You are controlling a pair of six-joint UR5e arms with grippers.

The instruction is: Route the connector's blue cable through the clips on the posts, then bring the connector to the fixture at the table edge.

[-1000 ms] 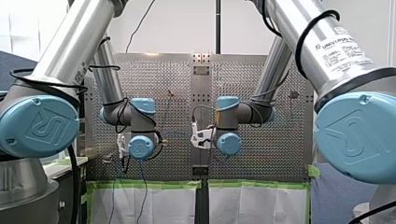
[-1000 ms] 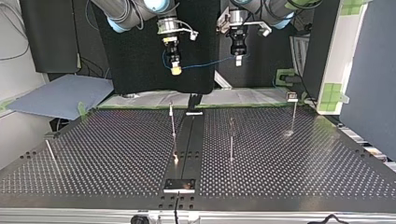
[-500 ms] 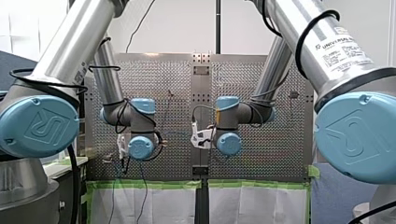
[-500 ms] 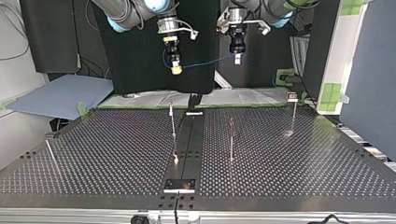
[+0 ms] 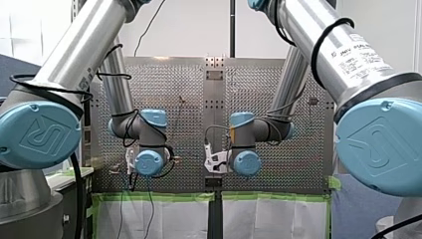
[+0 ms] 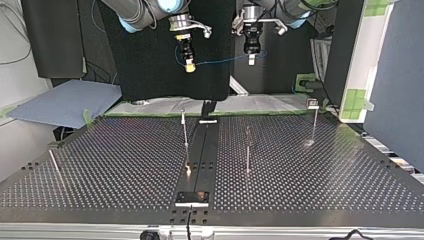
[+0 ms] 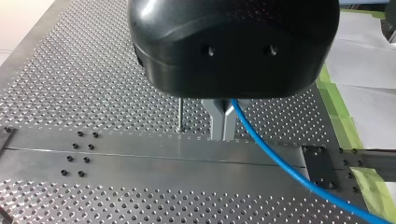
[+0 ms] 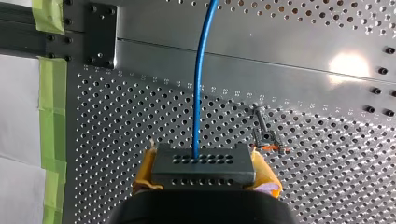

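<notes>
Our right hand (image 8: 204, 173) grips the dark grey perforated connector (image 8: 204, 165) and our left hand (image 7: 223, 123) pinches its thin blue cable (image 7: 268, 156), both high above the perforated metal surface (image 6: 125, 165), so we should lower it taut toward the slim metal posts (image 6: 247, 150).

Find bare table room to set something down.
Top view: widest bare perforated metal table, between the leaning thin rod and the upright metal post left of the dark centre strip. Near-right corner too. Crowded: the strip, flanked by a second post.
</notes>
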